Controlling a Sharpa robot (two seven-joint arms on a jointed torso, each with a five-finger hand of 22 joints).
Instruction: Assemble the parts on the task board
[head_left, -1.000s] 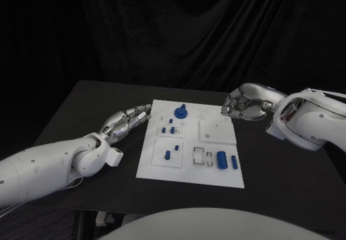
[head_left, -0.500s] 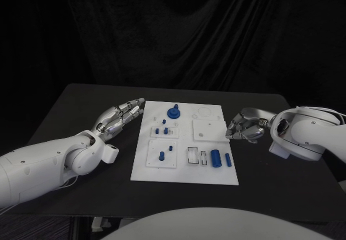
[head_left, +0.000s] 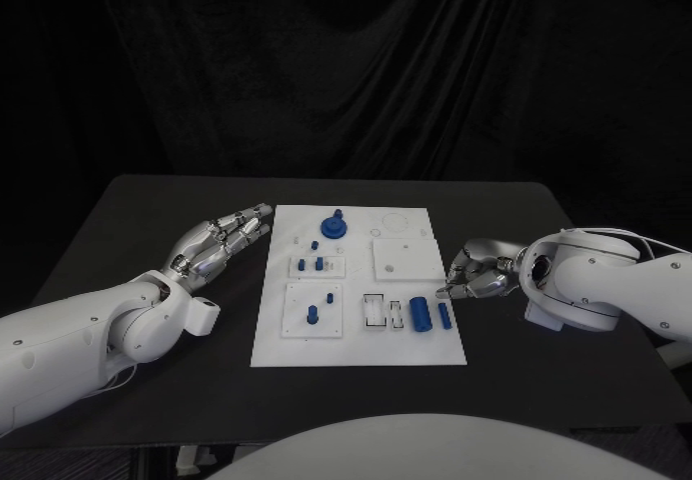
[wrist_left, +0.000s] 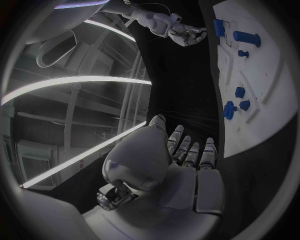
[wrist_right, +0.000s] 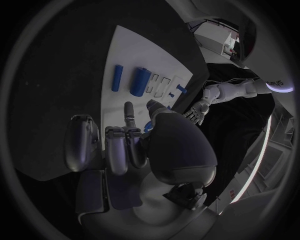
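The white task board (head_left: 361, 345) lies mid-table. On it are a blue round knob (head_left: 333, 226), several small blue pegs (head_left: 313, 265), a thick blue cylinder (head_left: 420, 313) and a thin blue bar (head_left: 444, 315). My left hand (head_left: 216, 245) lies just off the board's left edge with its fingers stretched out and nothing in it. My right hand (head_left: 476, 272) sits at the board's right edge, fingers curled in, with nothing seen in it. The right wrist view shows that hand (wrist_right: 125, 145) just short of the cylinder (wrist_right: 140, 81) and the bar (wrist_right: 116, 77).
The black table (head_left: 144, 215) runs bare on both sides of the board. The board carries raised white square plates (head_left: 404, 257) and empty rectangular slots (head_left: 382, 310). My left forearm (head_left: 87, 340) covers the near left part of the table.
The camera has shifted. My right hand has dropped from beside the board's far right corner to the middle of its right edge, near the cylinder and bar. The left hand stays beside the left edge.
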